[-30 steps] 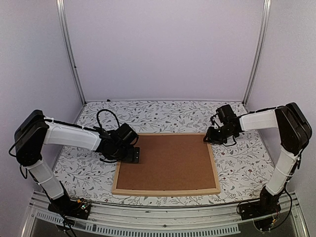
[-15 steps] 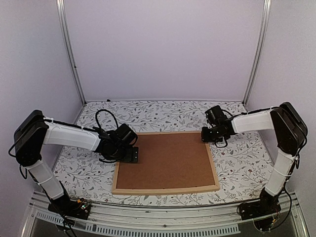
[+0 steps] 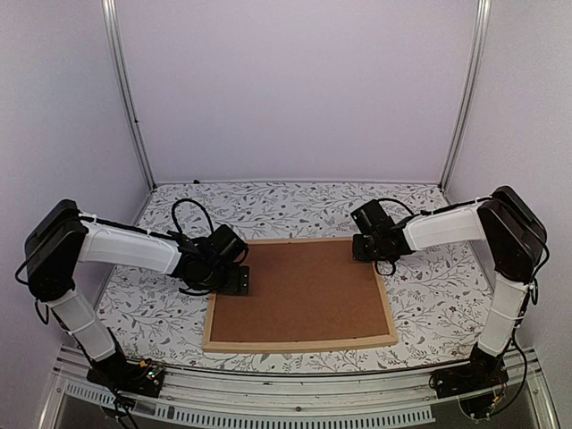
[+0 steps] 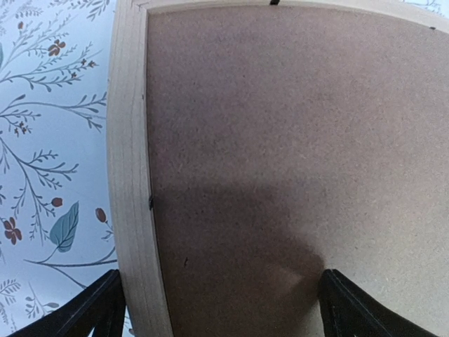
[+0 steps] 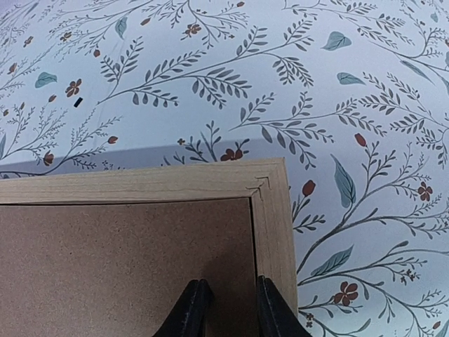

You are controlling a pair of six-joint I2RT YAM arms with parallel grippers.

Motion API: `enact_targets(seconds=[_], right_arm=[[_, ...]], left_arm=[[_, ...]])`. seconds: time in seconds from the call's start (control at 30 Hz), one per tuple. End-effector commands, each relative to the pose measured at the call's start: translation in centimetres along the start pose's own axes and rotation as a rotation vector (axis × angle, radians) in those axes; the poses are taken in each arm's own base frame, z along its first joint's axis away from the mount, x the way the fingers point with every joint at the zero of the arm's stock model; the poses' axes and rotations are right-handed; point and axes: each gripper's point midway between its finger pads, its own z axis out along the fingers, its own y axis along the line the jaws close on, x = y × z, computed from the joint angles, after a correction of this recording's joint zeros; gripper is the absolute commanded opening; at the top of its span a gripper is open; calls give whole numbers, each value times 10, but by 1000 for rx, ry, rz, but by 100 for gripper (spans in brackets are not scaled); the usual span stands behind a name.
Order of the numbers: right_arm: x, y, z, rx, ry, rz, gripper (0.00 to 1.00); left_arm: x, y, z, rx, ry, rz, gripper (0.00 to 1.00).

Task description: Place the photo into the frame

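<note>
The frame (image 3: 304, 345), light wood, lies flat on the table with a brown backing board (image 3: 304, 290) filling it. The photo is hidden. My left gripper (image 3: 234, 279) is low over the frame's left side, jaws open wide. In the left wrist view the left gripper (image 4: 224, 312) has one finger (image 4: 98, 312) outside the wooden strip (image 4: 130, 175) and the other (image 4: 347, 309) over the board (image 4: 280, 126). My right gripper (image 3: 364, 248) hovers at the frame's far right corner. In its wrist view the right gripper (image 5: 229, 309) is narrowly open, with bare board (image 5: 126, 260) in the gap beside the strip (image 5: 273, 210).
A floral-patterned cloth (image 3: 438, 295) covers the table around the frame. Metal posts (image 3: 125, 98) and pale walls enclose the back and sides. A small dark speck (image 5: 77, 102) lies on the cloth beyond the frame's far edge.
My right gripper has slid left along the far edge to the frame's far right corner, its jaws a little narrower. The left arm has barely moved.
</note>
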Motion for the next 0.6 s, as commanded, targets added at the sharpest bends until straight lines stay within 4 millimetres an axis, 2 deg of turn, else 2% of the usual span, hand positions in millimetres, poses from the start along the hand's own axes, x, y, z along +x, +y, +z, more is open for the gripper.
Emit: enact_targets(seconds=[0.0, 0.1, 0.17, 0.33, 0.4, 0.47, 0.57], right_arm=[[188, -15, 11, -15, 590, -171, 27], [175, -20, 7, 7, 557, -162, 28], [157, -21, 1, 3, 517, -154, 31], [102, -30, -22, -20, 395, -108, 43], [76, -31, -38, -56, 332, -76, 48], [58, -32, -52, -89, 286, -56, 54], [48, -34, -67, -127, 264, -37, 59]], left_arm=[[20, -17, 10, 80, 64, 30, 96], [17, -15, 8, 74, 56, 31, 97], [14, -14, 7, 66, 50, 33, 97], [5, -11, 0, 59, 25, 22, 100], [1, -9, -3, 63, 15, 15, 100], [-3, -9, -5, 73, 8, 9, 100], [-10, -10, -8, 105, -1, -6, 100]])
